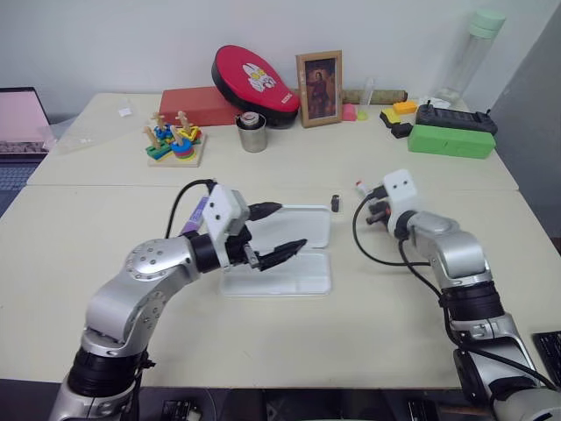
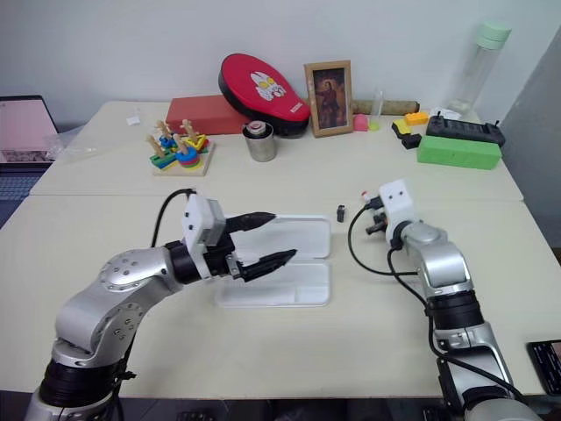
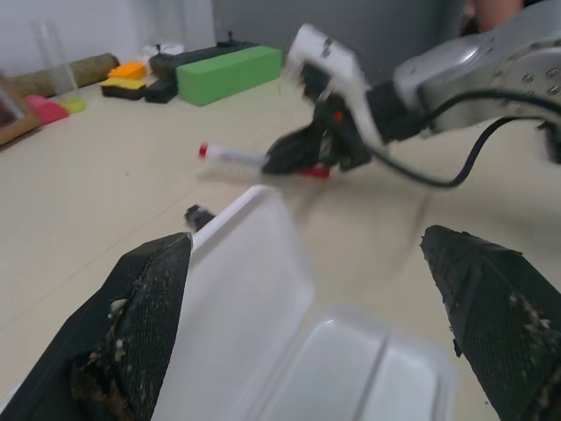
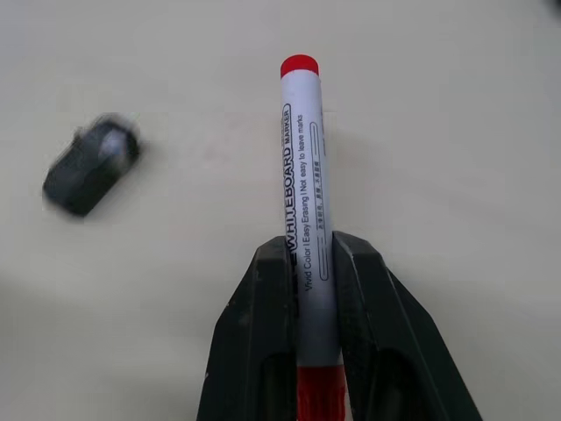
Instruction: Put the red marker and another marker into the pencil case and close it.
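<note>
The right gripper (image 4: 314, 289) pinches the red marker (image 4: 304, 202) near the black stub (image 4: 88, 167), while the left gripper (image 1: 276, 232) hangs wide open over the open pencil case (image 1: 298, 276)

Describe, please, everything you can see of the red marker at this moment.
The red marker is a slim whiteboard marker with a white barrel printed in black, a red end and a red cap. It looks like smooth plastic. The right pincer is shut on it near the cap, its two black fingers pressing either side of the barrel, the red end pointing away. In the left wrist view it seems held above the table, beyond the open pencil case.
</note>
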You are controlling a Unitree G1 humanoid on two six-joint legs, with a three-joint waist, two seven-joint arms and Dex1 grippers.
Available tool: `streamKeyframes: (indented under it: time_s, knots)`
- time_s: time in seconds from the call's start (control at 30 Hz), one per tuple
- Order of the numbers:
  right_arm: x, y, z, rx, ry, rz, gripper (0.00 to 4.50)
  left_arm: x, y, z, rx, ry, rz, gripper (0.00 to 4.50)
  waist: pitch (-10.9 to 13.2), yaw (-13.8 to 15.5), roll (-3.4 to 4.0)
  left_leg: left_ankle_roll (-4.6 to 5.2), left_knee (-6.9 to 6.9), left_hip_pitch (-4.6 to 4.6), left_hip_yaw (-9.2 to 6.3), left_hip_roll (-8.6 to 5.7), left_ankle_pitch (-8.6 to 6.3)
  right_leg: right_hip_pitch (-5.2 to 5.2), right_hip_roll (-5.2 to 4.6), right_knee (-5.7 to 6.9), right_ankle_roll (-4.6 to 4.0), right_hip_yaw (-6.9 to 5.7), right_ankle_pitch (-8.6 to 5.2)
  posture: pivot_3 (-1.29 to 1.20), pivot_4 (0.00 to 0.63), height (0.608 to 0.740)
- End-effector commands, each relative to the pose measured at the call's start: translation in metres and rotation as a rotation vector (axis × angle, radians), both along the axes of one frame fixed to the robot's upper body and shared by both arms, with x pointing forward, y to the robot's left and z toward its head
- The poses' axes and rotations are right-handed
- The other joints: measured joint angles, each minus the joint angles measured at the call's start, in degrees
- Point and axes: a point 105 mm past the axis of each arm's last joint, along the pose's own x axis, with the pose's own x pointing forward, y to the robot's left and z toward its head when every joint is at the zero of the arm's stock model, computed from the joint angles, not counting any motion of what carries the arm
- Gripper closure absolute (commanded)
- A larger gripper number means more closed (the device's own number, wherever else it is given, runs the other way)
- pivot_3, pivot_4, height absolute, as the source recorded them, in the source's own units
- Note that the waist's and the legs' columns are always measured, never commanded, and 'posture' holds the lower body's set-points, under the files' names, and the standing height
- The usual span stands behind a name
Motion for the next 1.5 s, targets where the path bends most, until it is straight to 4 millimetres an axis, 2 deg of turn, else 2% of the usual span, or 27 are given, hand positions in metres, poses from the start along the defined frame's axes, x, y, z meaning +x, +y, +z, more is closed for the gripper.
streamKeyframes:
  time_s: [0.03,0.1,0.17,0.23,0.33,0.5,0.7,0.87,1.0,1.07,1.1,1.3,1.5]
  knots:
    - [-0.024,0.045,0.060,0.054,-0.244,0.326,4.21,-0.013,0.019,0.006,0.007,-0.021,0.046,0.00,0.00,-0.47,0.00,0.00,-0.02,0.00,-0.01,0.00,0.00,0.00,0.00,0.00,-0.01,-0.01,-0.01,0.00,0.150,0.740]
    - [-0.044,0.070,0.067,0.064,-0.273,0.495,4.21,-0.021,0.030,-0.002,0.027,0.010,0.081,0.00,0.00,-0.77,0.00,0.01,-0.06,0.00,-0.02,0.01,-0.01,0.00,0.00,-0.02,-0.02,-0.03,-0.06,0.00,0.150,0.740]
    - [-0.069,0.093,0.065,0.043,-0.266,0.679,4.21,-0.030,0.041,-0.009,0.039,0.038,0.117,0.00,0.01,-0.92,0.01,0.02,-0.08,-0.03,-0.01,0.01,-0.01,0.00,0.00,-0.05,-0.01,-0.03,-0.07,0.00,0.150,0.740]
    - [-0.092,0.111,0.055,-0.011,-0.217,0.843,4.21,-0.039,0.052,-0.018,0.077,0.070,0.160,0.00,0.01,-0.83,0.01,0.02,-0.08,-0.05,-0.02,0.01,-0.02,-0.02,-0.01,-0.05,-0.01,-0.03,-0.07,0.00,0.150,0.740]
    - [-0.108,0.125,0.035,-0.176,-0.171,0.973,4.21,-0.048,0.070,-0.031,0.132,0.108,0.220,0.00,0.01,-0.44,0.02,0.02,-0.04,-0.02,-0.07,0.01,-0.02,0.01,0.00,0.00,-0.02,-0.08,-0.06,0.00,0.150,0.740]
    - [-0.116,0.139,0.017,-0.238,-0.121,1.067,4.21,-0.056,0.087,-0.036,0.158,0.130,0.280,0.00,0.01,0.63,0.01,0.02,0.01,0.03,-0.05,0.01,-0.02,0.03,0.00,-0.01,-0.02,-0.06,-0.06,0.00,0.150,0.740]
    - [-0.109,0.150,-0.033,-0.373,-0.055,1.100,4.21,-0.059,0.091,-0.035,0.160,0.133,0.294,0.00,-0.03,0.75,-0.06,0.01,0.00,0.02,-0.05,0.01,-0.02,0.04,0.00,-0.04,-0.02,-0.06,-0.06,0.00,0.150,0.740]
    - [-0.103,0.154,-0.051,-0.388,-0.031,1.080,4.21,-0.059,0.089,-0.036,0.161,0.135,0.298,0.00,-0.03,0.71,-0.05,0.00,-0.01,0.02,-0.05,0.01,-0.02,0.03,0.00,-0.03,-0.02,-0.06,-0.06,0.00,0.150,0.740]
    - [-0.100,0.155,-0.054,-0.362,-0.020,1.069,4.21,-0.058,0.086,-0.034,0.155,0.128,0.297,0.00,-0.03,0.69,-0.05,0.00,-0.01,0.04,-0.05,0.01,-0.02,0.03,0.00,-0.02,-0.02,-0.05,-0.06,0.00,0.150,0.740]
    - [-0.100,0.156,-0.052,-0.357,-0.027,1.072,3.51,-0.056,0.086,-0.033,0.152,0.123,0.300,0.00,-0.03,0.69,-0.05,0.00,-0.02,0.03,-0.05,0.01,-0.02,0.03,0.00,-0.02,-0.03,-0.05,-0.06,0.00,0.150,0.740]
    - [-0.101,0.156,-0.050,-0.351,-0.030,1.074,3.42,-0.056,0.085,-0.033,0.151,0.122,0.299,0.00,-0.03,0.70,-0.05,0.00,-0.02,0.03,-0.05,0.01,-0.02,0.03,0.00,-0.02,-0.02,-0.06,-0.06,0.00,0.150,0.740]
    - [-0.104,0.157,-0.043,-0.301,-0.029,1.093,1.97,-0.052,0.082,-0.032,0.139,0.115,0.300,0.00,-0.03,0.69,-0.05,0.00,-0.01,0.03,-0.05,0.01,-0.02,0.04,0.00,-0.02,-0.02,-0.05,-0.06,0.00,0.150,0.740]
    - [-0.114,0.153,-0.018,-0.199,-0.034,1.136,0.49,-0.046,0.085,-0.022,0.076,0.102,0.339,0.00,-0.03,0.71,-0.05,0.00,-0.02,0.03,-0.06,0.01,-0.02,0.04,0.00,-0.02,-0.02,-0.06,-0.06,0.00,0.150,0.740]
